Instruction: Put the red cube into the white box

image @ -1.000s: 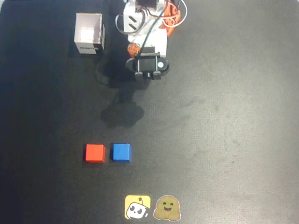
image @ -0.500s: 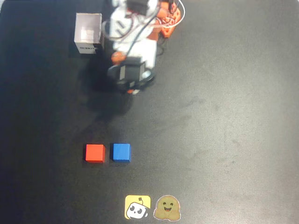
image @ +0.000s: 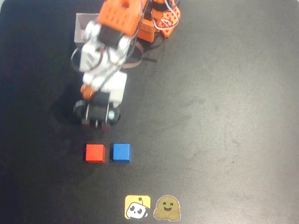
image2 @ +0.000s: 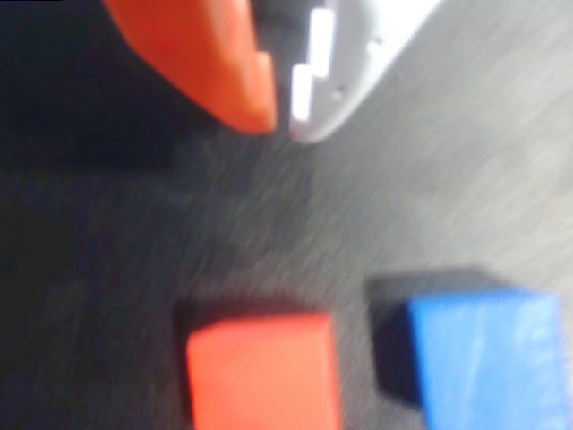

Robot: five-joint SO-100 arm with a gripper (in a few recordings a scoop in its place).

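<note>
arm [image: 105,60]: orange and white shells; black cables | claw [image2: 282,121]: one orange finger, one white

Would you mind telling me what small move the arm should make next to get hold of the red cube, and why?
Probably open the jaws and ease forward and down over the small bright red-orange cube. In the wrist view the gripper has its orange and white fingertips nearly together, holding nothing, short of the cube. The matching blue cube sits just beside it in the overhead view, so the fingers should stay centred on the red one.

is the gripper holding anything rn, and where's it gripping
Nothing is held. The gripper has its fingertips together with nothing between them, short of the red cube, which lies on the table beside the blue cube.
</note>
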